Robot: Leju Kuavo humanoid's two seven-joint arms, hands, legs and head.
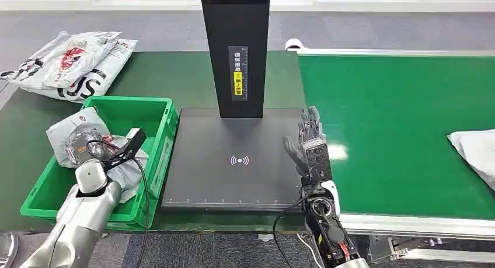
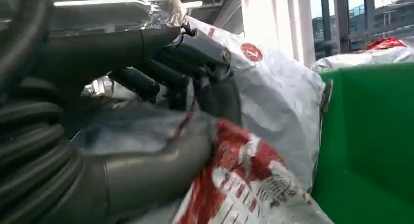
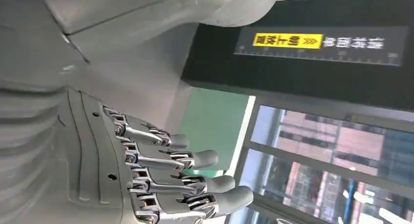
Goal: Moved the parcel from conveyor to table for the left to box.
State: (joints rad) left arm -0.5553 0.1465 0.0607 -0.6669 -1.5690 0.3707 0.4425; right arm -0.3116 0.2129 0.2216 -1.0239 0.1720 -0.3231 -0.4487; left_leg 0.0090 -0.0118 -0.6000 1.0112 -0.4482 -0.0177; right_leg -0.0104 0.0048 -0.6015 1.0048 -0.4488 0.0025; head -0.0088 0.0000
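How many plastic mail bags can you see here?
5 that I can tell apart: two overlapping bags on the table's far left corner, two in the green bin at the left hand, one on the conveyor at right. Others may be hidden.

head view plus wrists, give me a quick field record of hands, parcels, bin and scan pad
left hand: down in the green bin, fingers on a grey parcel; a firm grip cannot be told
right hand: open, fingers straight, holding nothing, at the right edge of the scan pad
conveyor parcel: on the green belt, far right
spare parcels: piled on the table behind the bin
scan pad: bare, black post at its back
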